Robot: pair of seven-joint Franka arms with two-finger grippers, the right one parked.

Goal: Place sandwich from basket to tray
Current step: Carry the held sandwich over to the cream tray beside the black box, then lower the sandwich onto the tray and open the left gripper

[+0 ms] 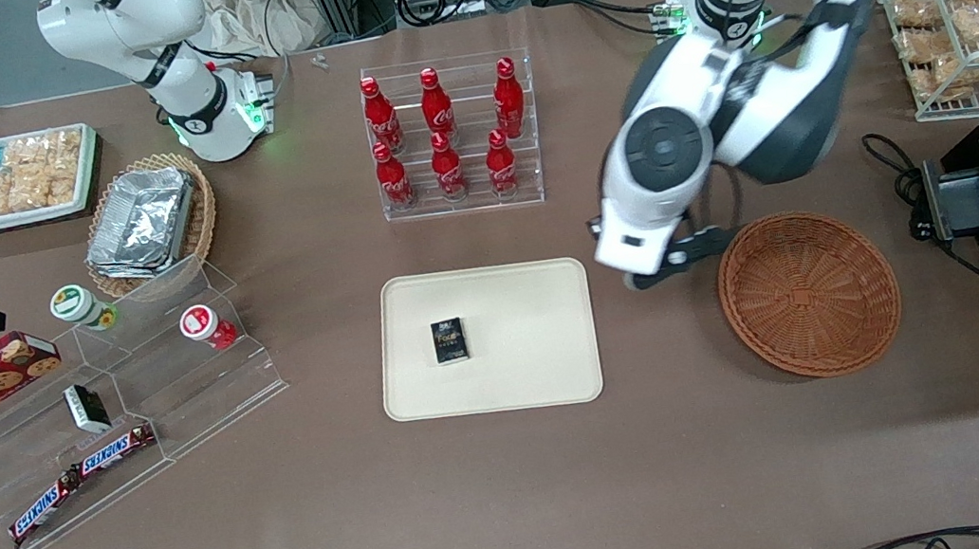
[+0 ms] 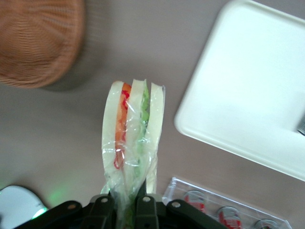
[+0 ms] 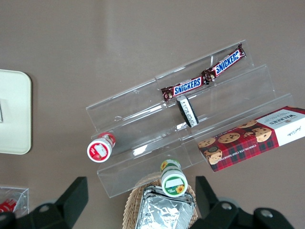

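Above the bare bench, between the basket and the tray, the gripper is hanging with its fingers clamping the wrapped sandwich by one end. A small dark packet is lying on the tray.

Wrapped sandwich in end effector, seemingly between basket, tray.

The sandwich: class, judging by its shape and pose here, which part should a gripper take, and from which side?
Probably the wedge's narrow end, fingers pressing its two flat bread faces, coming along its length. The gripper already holds the sandwich so, with filling layers edge-on, between basket and tray.
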